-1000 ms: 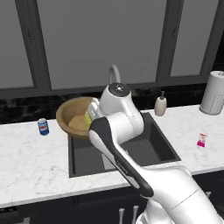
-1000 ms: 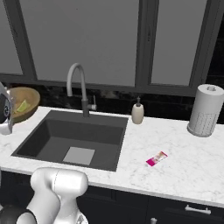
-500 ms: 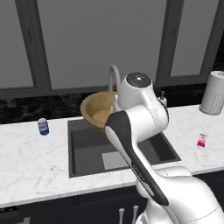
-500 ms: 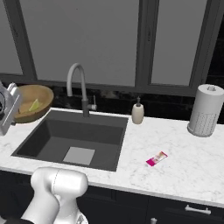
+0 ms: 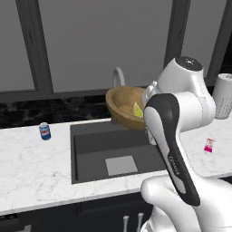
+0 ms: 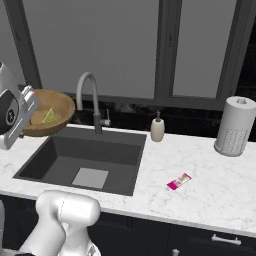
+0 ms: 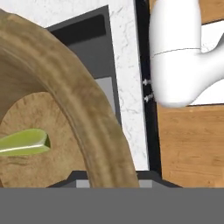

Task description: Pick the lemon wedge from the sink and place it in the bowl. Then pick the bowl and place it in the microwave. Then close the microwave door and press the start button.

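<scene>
The wooden bowl (image 5: 123,105) hangs tilted in the air above the dark sink (image 5: 90,152), close to the faucet (image 5: 118,75). The yellow-green lemon wedge (image 5: 137,110) lies inside it. My gripper (image 7: 111,180) is shut on the bowl's rim (image 7: 70,103), and the wedge (image 7: 24,142) rests on the bowl's floor just left of it. From the right side the bowl (image 6: 56,106) with the wedge (image 6: 49,116) sits beside my hand over the sink's left end (image 6: 60,159). The microwave and its door are out of view.
A blue can (image 5: 44,131) stands on the counter left of the sink. Right of it are a soap dispenser (image 6: 158,129), a pink packet (image 6: 179,181) and a paper towel roll (image 6: 235,126). Dark windows run behind the counter.
The arm has swung to the right and carried the bowl with the wedge from the sink's left side to over the basin, near the faucet. The grip stayed the same.
</scene>
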